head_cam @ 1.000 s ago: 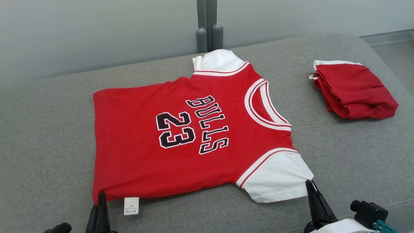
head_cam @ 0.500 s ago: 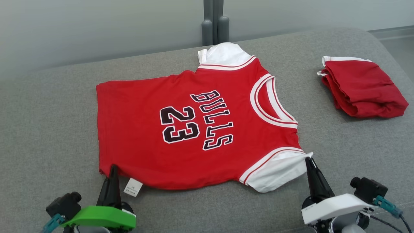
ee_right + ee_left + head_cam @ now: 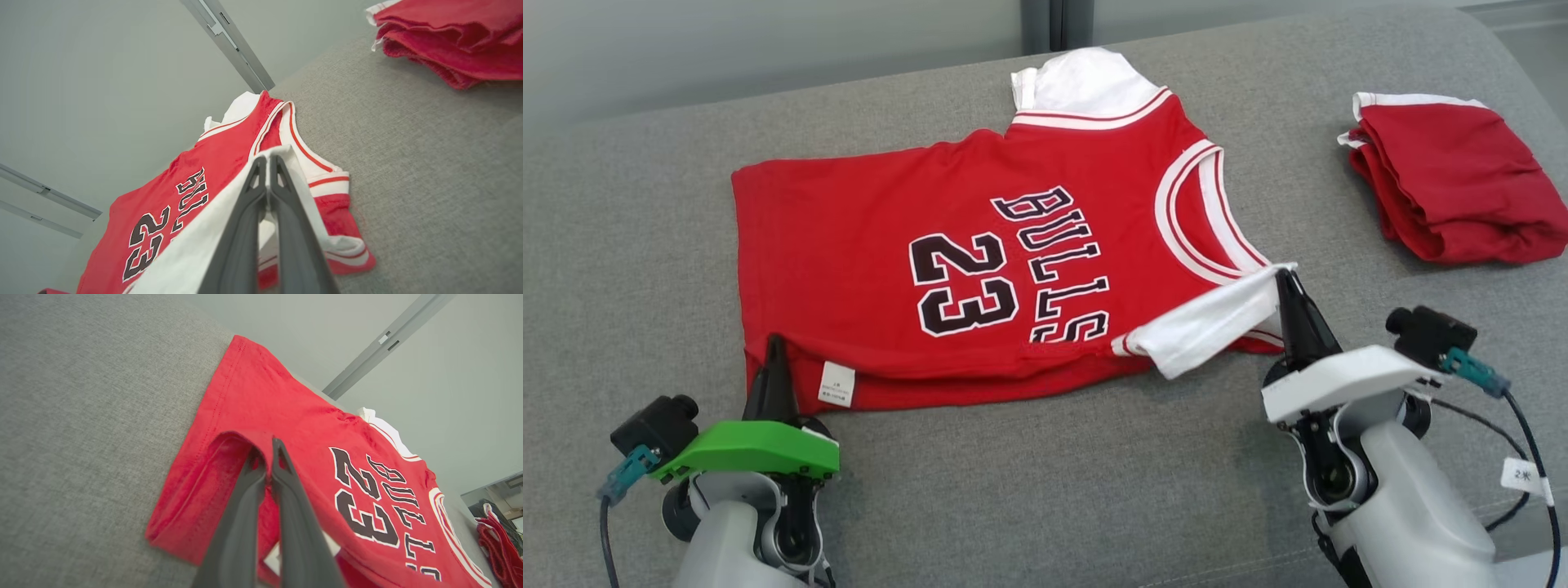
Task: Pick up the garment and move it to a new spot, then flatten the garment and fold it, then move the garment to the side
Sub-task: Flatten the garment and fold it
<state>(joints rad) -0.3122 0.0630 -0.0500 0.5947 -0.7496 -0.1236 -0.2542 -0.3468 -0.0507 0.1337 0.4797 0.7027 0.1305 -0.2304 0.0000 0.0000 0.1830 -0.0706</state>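
L gripper [image 3: 774,343] is showing two long dark fingers tapering to a point, and it's wearing a bright green wrist cover [image 3: 760,451]. R gripper [image 3: 1286,282] is showing the same fingers under a white cover [image 3: 1339,380]. Small black L cam [image 3: 658,418] and R cam [image 3: 1429,331] are sitting on the wrists. A teal plug [image 3: 1470,371] is feeding a dark cable [image 3: 1524,426] that's carrying a white tag [image 3: 1521,474]. Forearms [image 3: 1413,506] are looking pale grey.
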